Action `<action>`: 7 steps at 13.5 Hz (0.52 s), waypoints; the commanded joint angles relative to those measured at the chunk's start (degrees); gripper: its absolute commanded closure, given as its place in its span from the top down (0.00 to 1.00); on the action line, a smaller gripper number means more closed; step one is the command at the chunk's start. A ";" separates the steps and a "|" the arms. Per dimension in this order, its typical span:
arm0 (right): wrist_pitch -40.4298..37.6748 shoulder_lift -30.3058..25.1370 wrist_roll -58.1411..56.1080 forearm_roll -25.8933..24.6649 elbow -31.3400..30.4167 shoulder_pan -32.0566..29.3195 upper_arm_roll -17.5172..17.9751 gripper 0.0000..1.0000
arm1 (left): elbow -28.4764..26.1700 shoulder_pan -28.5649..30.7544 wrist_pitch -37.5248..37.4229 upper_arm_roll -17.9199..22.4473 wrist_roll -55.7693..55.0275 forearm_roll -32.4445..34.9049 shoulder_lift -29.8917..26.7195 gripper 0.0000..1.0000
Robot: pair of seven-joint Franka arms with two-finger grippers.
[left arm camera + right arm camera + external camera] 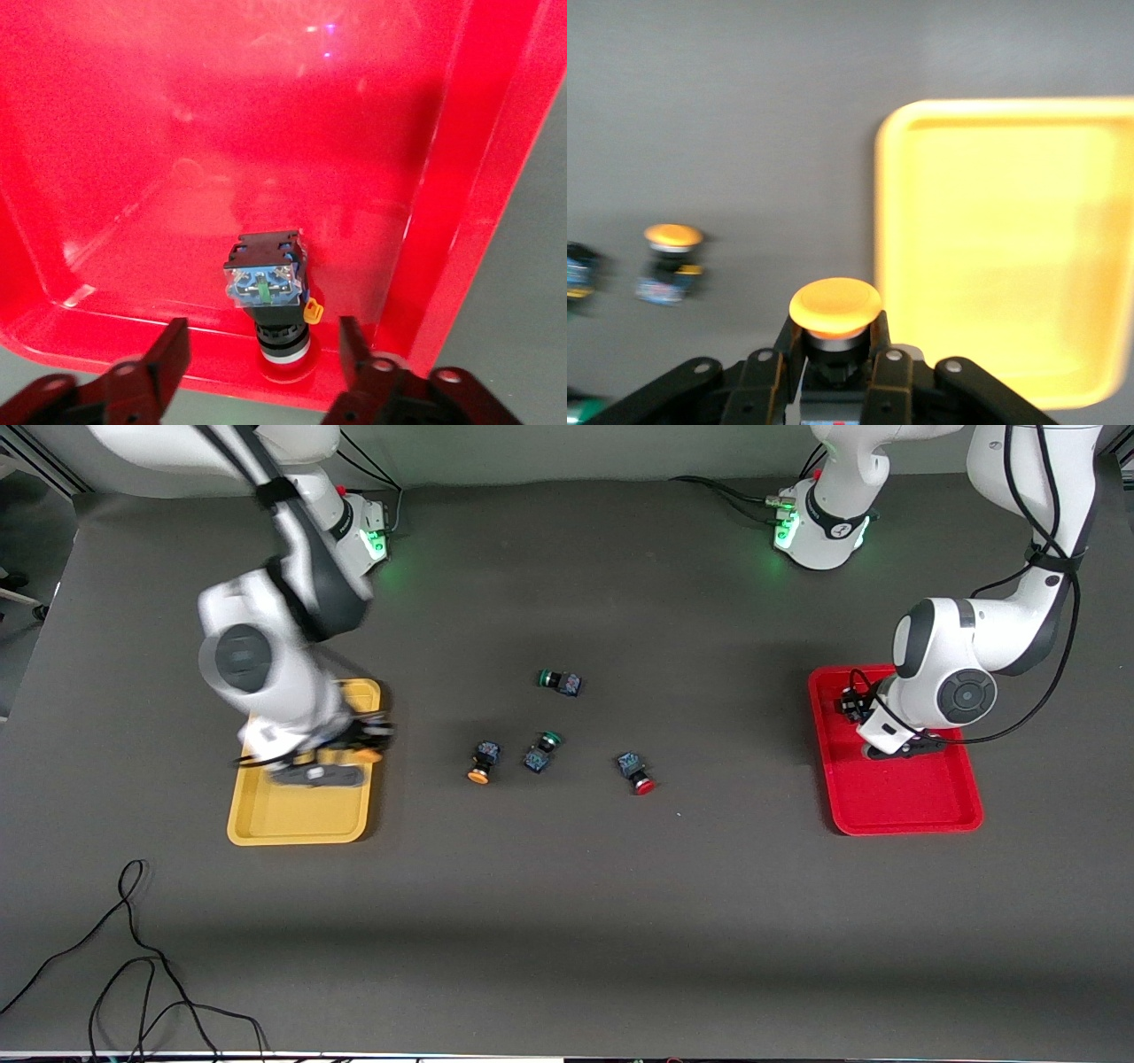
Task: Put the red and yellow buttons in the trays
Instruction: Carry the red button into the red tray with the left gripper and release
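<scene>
Left gripper [261, 354] is sitting released over the red tray [461, 177] — red button [266, 283] lying inside. Right gripper [833, 350] is clenching a yellow button [834, 310] beside the yellow tray [992, 248] — it should be centring over the tray before letting go.

The left gripper [261, 354] hangs low with fingers spread apart, while the right gripper [833, 341] is closed tight, raised.

table [567, 921]: dark grey mat | black cable [133, 957] at near edge
</scene>
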 commanded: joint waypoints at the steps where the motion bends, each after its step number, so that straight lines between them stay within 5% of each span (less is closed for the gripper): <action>1: 4.93 -1.37 -17.57 4.07 -5.38 0.57 -9.45 0.16 | 7.91 -2.14 -9.79 -2.13 -4.14 -1.05 -0.54 1.00; 4: 13.09 3.28 -28.59 6.11 -8.46 0.48 -16.68 0.16 | 21.61 -9.86 -19.13 -2.93 -14.59 -3.77 4.45 1.00; 7: 20.84 10.92 -32.49 6.20 -8.73 0.31 -20.03 0.16 | 41.80 -18.12 -25.29 -2.84 -29.16 -10.88 16.29 1.00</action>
